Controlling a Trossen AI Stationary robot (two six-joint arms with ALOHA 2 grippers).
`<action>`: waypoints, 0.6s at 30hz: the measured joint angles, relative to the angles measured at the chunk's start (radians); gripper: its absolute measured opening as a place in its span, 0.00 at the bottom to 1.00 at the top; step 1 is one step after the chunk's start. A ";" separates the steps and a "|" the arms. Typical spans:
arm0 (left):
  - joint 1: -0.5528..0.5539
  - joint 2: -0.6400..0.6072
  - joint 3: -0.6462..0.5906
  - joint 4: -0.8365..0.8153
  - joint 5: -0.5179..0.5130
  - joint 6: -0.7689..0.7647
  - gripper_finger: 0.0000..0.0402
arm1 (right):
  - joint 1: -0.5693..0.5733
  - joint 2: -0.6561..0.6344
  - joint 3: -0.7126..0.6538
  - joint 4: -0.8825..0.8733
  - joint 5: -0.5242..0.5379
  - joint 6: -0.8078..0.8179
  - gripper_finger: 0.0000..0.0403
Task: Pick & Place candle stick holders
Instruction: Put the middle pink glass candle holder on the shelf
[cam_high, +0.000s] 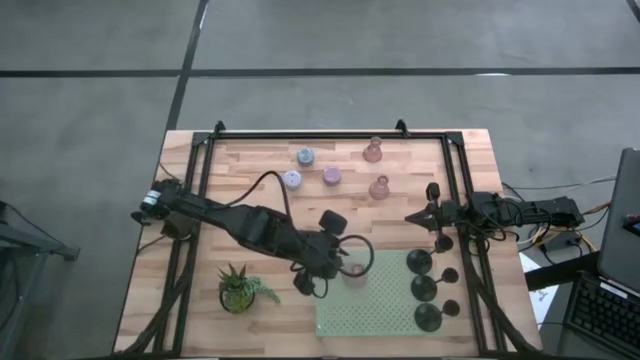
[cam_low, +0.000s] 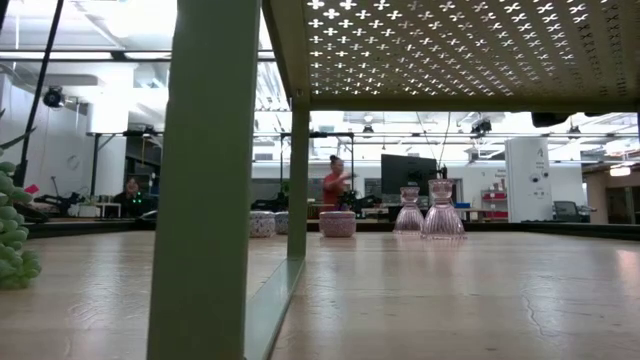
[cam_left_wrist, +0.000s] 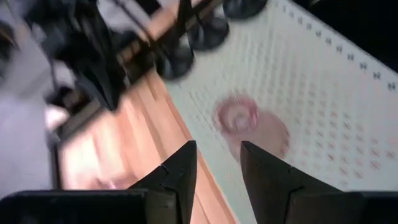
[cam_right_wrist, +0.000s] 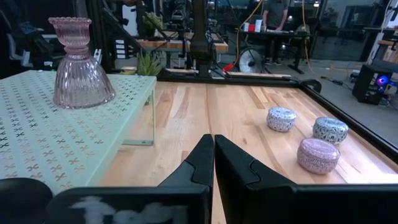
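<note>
A pink bell-shaped candle stick holder (cam_left_wrist: 239, 118) stands upright on its wide base at the left end of the pale green perforated shelf (cam_high: 380, 305). My left gripper (cam_left_wrist: 217, 163) hangs open just above it, touching nothing; in the high view this gripper (cam_high: 343, 268) covers part of the holder. Three black holders (cam_high: 427, 288) stand in a row on the shelf's right end. On the wood at the far side stand two pink holders (cam_high: 379, 187) and three short round ones (cam_high: 332, 176). My right gripper (cam_right_wrist: 213, 155) waits shut at the table's right side.
A small green potted plant (cam_high: 240, 288) stands near the front left, close to my left arm. The shelf rests on thin green legs (cam_low: 205, 180) above the table. A black frame rail (cam_high: 320, 135) runs along the table's far and side edges.
</note>
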 joint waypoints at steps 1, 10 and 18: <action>0.002 0.000 -0.002 -0.026 0.001 -0.036 0.31 | 0.000 0.000 0.000 -0.001 0.000 0.000 0.02; 0.010 0.000 -0.143 0.000 0.040 -0.258 0.32 | 0.000 0.000 0.000 -0.001 0.000 0.000 0.02; 0.011 -0.002 -0.323 0.260 0.047 -0.312 0.32 | 0.000 0.000 0.000 -0.001 -0.001 0.000 0.02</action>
